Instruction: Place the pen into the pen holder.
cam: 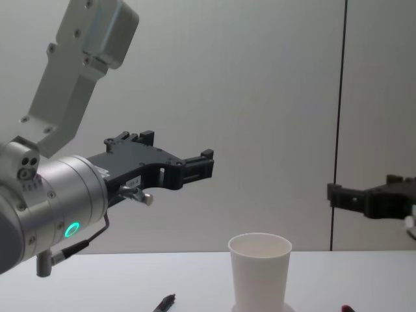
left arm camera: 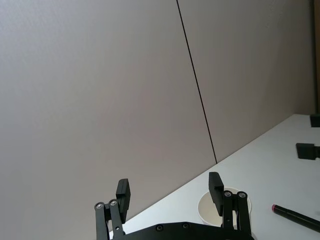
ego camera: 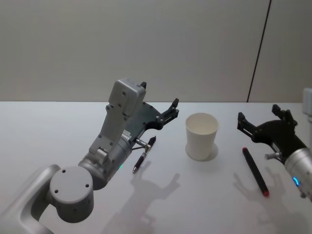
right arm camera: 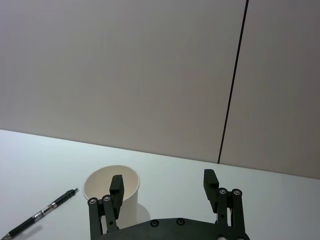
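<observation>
The pen holder is a white paper cup standing upright at the table's middle, also in the chest view. A black and silver pen lies flat to its left, partly under my left arm. A second pen, black with a red end, lies to the cup's right. My left gripper hovers open and empty above the table, left of the cup and past the silver pen's tip. My right gripper is open and empty too, raised just behind the red-ended pen.
The white table runs back to a plain grey wall with a dark vertical seam. My left arm's bulky forearm reaches over the near left part of the table. Bare surface lies in front of the cup.
</observation>
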Tool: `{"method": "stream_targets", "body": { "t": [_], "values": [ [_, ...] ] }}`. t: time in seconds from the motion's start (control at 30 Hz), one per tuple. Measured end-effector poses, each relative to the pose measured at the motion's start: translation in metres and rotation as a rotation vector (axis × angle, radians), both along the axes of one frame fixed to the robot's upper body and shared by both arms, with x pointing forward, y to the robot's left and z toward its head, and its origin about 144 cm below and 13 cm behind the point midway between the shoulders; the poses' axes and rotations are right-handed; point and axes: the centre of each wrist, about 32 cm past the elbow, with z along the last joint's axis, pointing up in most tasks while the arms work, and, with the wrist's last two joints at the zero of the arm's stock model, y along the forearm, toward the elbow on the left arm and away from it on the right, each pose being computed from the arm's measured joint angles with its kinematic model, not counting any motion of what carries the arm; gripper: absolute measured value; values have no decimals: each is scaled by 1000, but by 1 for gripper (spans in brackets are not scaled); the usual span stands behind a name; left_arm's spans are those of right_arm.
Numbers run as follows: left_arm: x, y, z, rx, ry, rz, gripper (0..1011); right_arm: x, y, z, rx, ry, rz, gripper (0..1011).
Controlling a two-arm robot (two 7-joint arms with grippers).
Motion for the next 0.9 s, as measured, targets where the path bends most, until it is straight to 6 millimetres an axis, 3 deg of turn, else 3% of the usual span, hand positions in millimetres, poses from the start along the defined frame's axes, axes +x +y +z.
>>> {"method": "stream_targets", "body": {
  "t": [0.43,0.9],
  "values": [
    [0,0,0,0,0,0,1000,42,19,-3,-31,151,-35,1002],
    [0,0,0,0,0,0,1000,65,29,-11,-80,286,-73,1002]
  ]
}}
